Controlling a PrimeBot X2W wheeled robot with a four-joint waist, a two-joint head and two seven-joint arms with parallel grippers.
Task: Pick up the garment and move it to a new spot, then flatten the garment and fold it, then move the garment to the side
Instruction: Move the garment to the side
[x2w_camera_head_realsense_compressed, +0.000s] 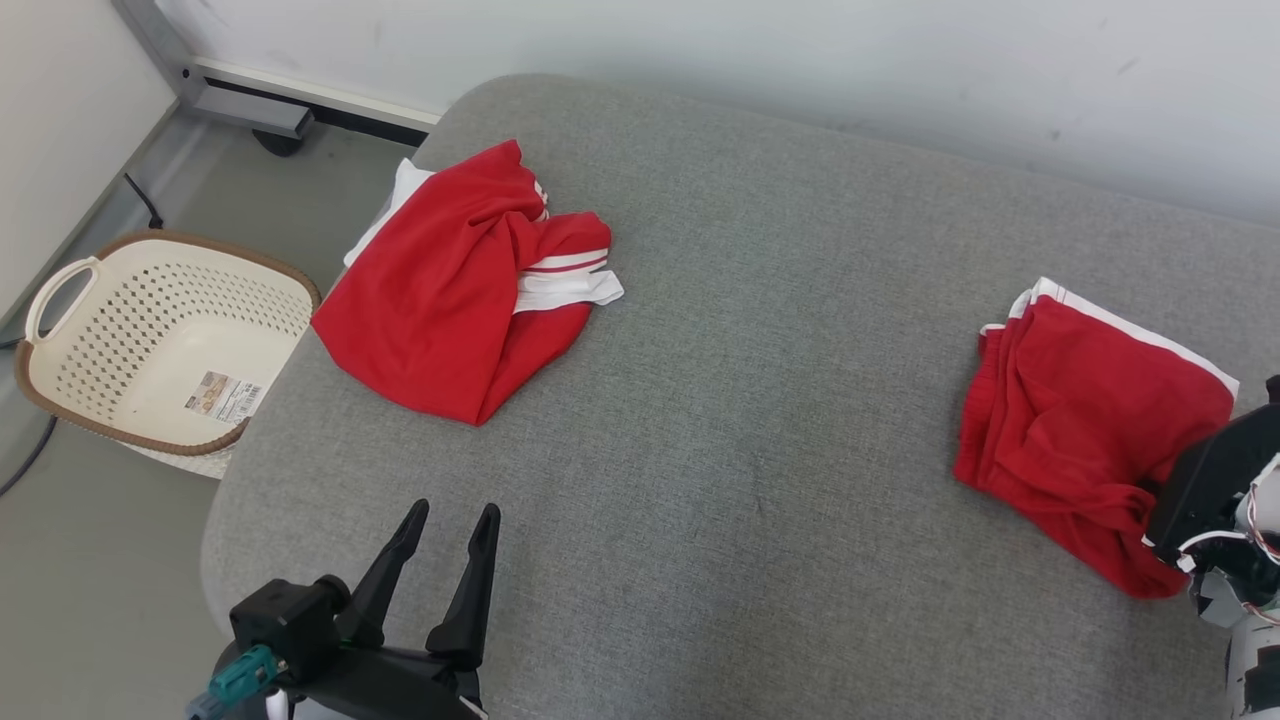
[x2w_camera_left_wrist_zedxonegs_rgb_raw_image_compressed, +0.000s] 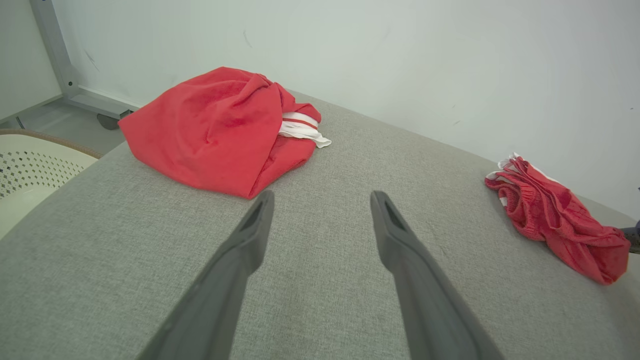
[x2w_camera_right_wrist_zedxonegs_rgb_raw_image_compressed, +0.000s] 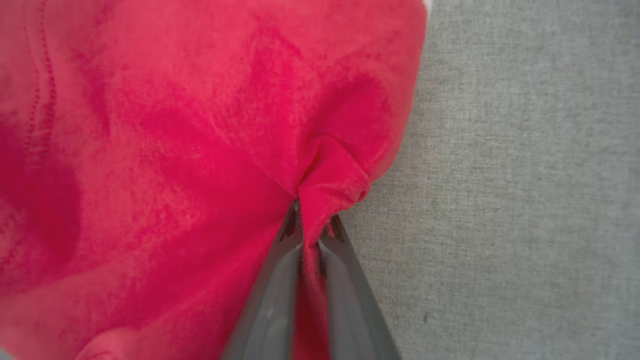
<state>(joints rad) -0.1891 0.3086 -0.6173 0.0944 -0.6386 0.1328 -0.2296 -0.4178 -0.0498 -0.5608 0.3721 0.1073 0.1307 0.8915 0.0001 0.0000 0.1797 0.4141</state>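
Right gripper (x2w_camera_right_wrist_zedxonegs_rgb_raw_image_compressed: 314, 222) clamped on a fold of the red garment (x2w_camera_right_wrist_zedxonegs_rgb_raw_image_compressed: 190, 130) (cloth bunched at the pinch). Left gripper (x2w_camera_left_wrist_zedxonegs_rgb_raw_image_compressed: 322, 200) spread wide, empty.

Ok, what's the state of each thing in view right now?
left tool: open, holding nothing, over the cushion
right tool: shut on a pinch of the right garment
right garment: folded on the cushion, gripped at one edge
left garment: crumpled at the cushion's far left corner, not gripped
basket: upright on the floor beside the cushion
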